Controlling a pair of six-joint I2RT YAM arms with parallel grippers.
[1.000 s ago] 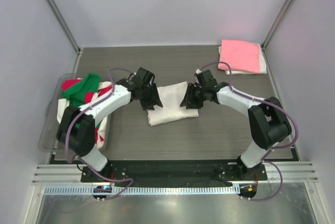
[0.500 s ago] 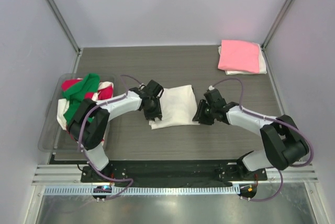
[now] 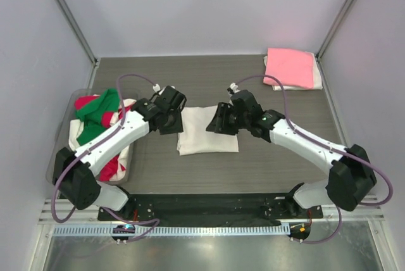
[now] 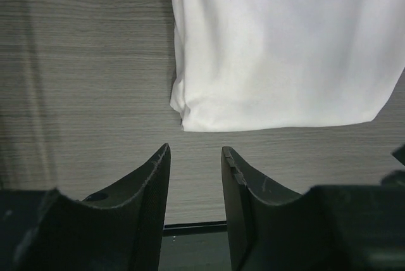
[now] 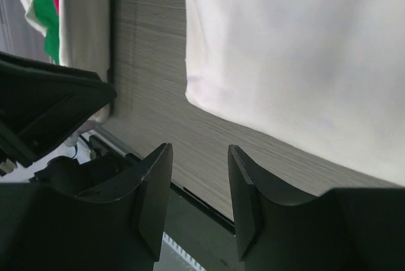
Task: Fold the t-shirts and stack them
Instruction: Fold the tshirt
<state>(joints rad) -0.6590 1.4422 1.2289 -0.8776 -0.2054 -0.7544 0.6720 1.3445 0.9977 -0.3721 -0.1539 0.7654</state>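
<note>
A cream-white t-shirt lies folded into a flat rectangle on the grey table; it also shows in the left wrist view and the right wrist view. My left gripper hovers at its left edge, open and empty. My right gripper hovers over its upper right corner, open and empty. A folded pink t-shirt lies on a white one at the back right. Green, red and white t-shirts are heaped in the tub on the left.
The clear plastic tub stands at the table's left edge. Grey walls close in the back and sides. A black base rail runs along the near edge.
Both grippers have lifted off the white t-shirt. The shirt now lies flat and squarer, folded over.
</note>
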